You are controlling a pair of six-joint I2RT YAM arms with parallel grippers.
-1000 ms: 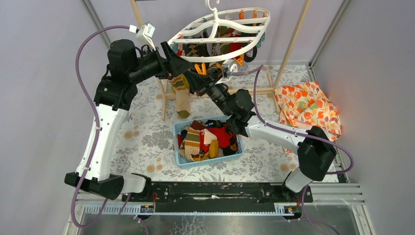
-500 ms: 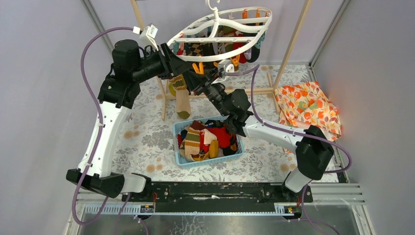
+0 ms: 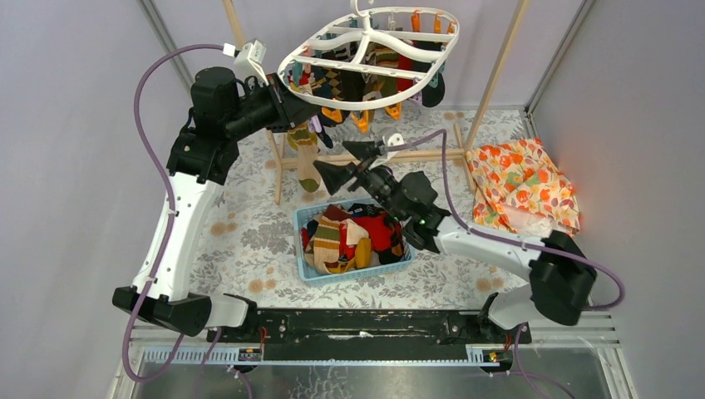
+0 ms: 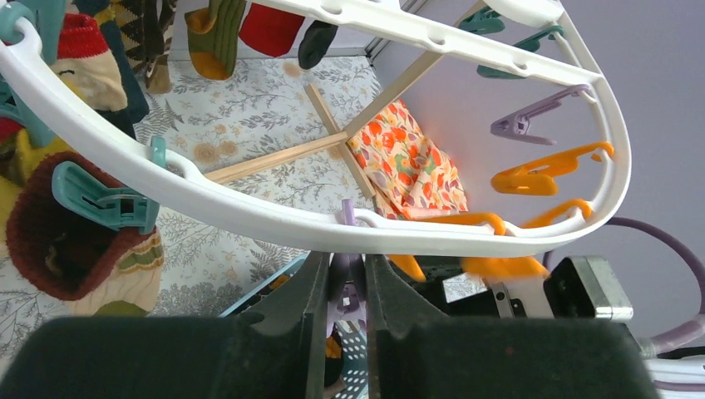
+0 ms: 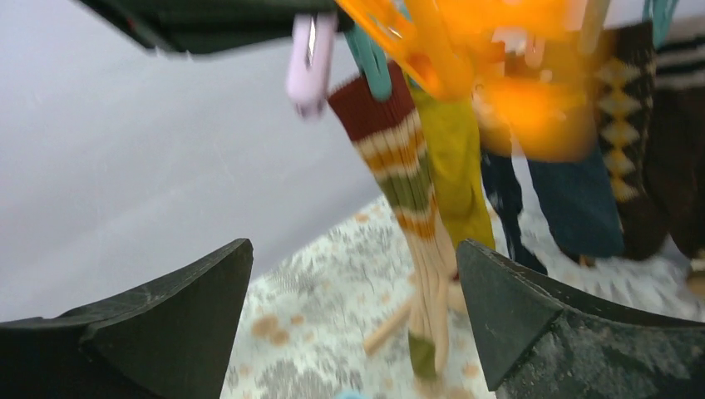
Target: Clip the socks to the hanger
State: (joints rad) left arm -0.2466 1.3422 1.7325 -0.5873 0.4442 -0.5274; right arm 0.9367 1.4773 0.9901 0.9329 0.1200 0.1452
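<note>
The white oval hanger [image 3: 366,58] hangs at the top centre, with several socks clipped under it. My left gripper [image 3: 316,120] is just under its near rim [image 4: 249,212], shut on a dangling purple clip [image 4: 345,287]. Beside that clip a teal clip [image 4: 104,199] holds a red-cuffed sock [image 4: 58,249]. A striped sock [image 5: 407,183] and a mustard sock [image 5: 453,158] hang in the right wrist view. My right gripper [image 3: 342,162] stands wide open and holds nothing, below the hanger and above the pile of loose socks [image 3: 353,237].
A blue basket [image 3: 309,264] in the middle of the floral table holds the loose socks. An orange floral cloth [image 3: 524,187] lies at the right. The wooden rail frame [image 3: 499,66] stands behind the hanger. Orange clips [image 4: 540,174] hang on the far rim.
My right gripper has opened wide and dropped back from the hanger toward the basket. My left gripper has closed on the purple clip. The hanger's near rim has swung down.
</note>
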